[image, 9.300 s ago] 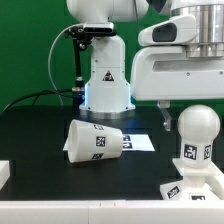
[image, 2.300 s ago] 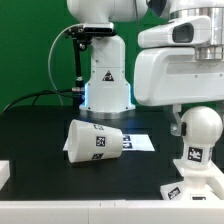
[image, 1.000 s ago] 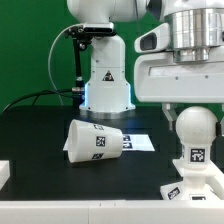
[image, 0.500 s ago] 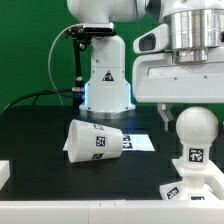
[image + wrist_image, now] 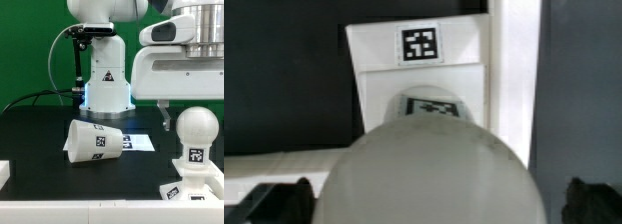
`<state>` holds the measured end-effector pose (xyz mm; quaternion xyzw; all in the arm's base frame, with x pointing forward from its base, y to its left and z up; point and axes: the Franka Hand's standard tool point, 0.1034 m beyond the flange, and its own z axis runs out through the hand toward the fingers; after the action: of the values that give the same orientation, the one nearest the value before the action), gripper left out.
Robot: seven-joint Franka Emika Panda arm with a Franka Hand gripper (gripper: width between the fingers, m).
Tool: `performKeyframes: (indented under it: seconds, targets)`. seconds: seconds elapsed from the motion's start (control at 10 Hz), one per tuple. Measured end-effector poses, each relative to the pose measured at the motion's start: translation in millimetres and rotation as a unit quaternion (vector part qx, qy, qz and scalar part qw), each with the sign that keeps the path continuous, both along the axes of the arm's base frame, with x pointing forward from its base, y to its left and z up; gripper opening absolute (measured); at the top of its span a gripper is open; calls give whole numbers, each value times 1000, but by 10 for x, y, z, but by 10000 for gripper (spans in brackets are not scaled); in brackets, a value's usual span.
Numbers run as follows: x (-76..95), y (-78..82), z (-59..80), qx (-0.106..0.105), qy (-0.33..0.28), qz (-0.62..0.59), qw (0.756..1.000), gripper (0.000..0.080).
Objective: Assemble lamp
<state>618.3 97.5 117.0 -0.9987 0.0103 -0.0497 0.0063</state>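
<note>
Black table (image 5: 35, 135) fills the lower scene, w/ a green wall (image 5: 25, 50) behind. Robot body (image 5: 103, 75) stands at back centre, and a black cable (image 5: 45, 95) runs off it toward the exterior view's left. Arm (image 5: 185, 65) hangs over the exterior view's right side, directly above the bulb (image 5: 197, 128). Shade (image 5: 95, 140) lies on its side mid-table, wide end toward the exterior view's left, tags showing, well apart from the other 2 parts. Bulb stands upright on the base (image 5: 195, 190) at the exterior view's right, round head up, tag on its stem. Base lies flat near the front edge. Marker board (image 5: 141, 143) lies flat just beside the shade's narrow end. Gripper (image 5: 434, 200) is spread wide: dark fingers (image 5: 278, 200) sit either side of the bulb head, w/ a gap visible, not clamping it.
</note>
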Motion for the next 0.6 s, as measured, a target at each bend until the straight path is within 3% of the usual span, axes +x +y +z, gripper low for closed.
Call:
performKeyframes:
  seconds: [0.2,0.4,0.5,0.6]
  targets:
    - [4,-30,-2,-11,-1,84,996,699]
    - [3,-27,-5,-9,0,71,997,699]
    - [3,-29,-6,-9,0,71,997,602]
    - [4,-33,-5,-8,0,52,999,602]
